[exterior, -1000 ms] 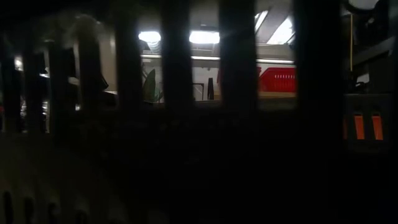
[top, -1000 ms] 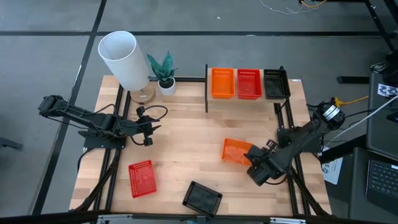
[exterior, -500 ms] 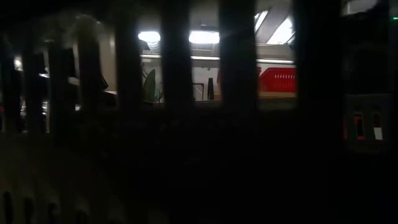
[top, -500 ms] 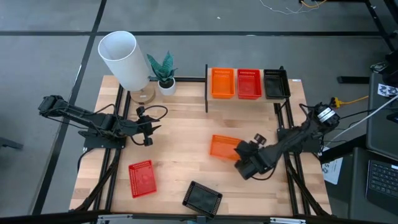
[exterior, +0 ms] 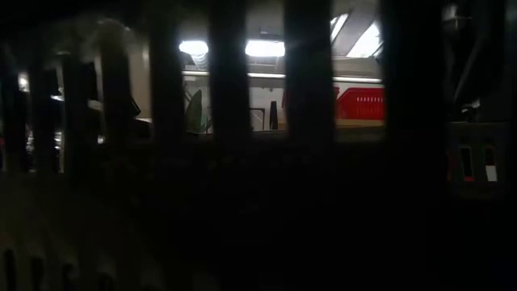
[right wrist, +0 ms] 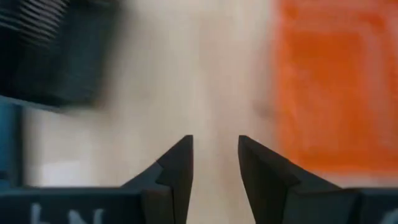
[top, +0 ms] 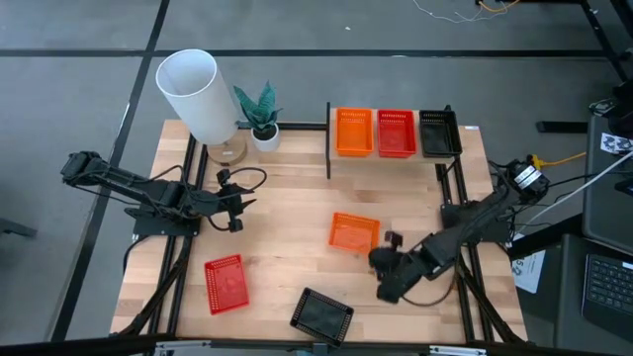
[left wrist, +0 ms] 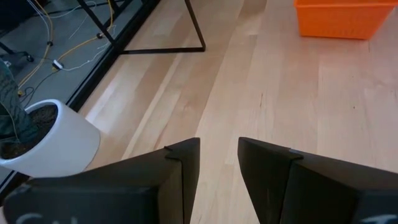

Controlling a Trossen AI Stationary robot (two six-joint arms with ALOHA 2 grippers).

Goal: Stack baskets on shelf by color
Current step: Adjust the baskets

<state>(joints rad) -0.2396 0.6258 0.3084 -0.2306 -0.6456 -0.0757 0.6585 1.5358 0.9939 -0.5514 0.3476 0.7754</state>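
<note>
Compared with one second earlier, the loose orange basket (top: 353, 232) is lying farther toward the desk's middle, flat on the wood, and the right claw (top: 388, 259) is sitting apart from it, just beside its corner, with nothing between the fingers. In the right wrist view those fingers (right wrist: 176, 163) are standing slightly spread over bare wood, the orange basket (right wrist: 329, 87) to one side and the black basket (right wrist: 53, 53) to the other. On the shelf (top: 396, 155) at the far edge, an orange basket (top: 353, 132), a red basket (top: 396, 133) and a black basket (top: 439, 133) are sitting side by side. A second red basket (top: 226, 284) and the loose black basket (top: 322, 314) are resting near the desk's (top: 287, 213) front edge. The left claw (top: 237, 203) is waiting over the desk's left part, its fingers (left wrist: 183, 165) parted and holding nothing, near the potted plant (top: 261, 117) and a white cylinder (top: 198, 94).
</note>
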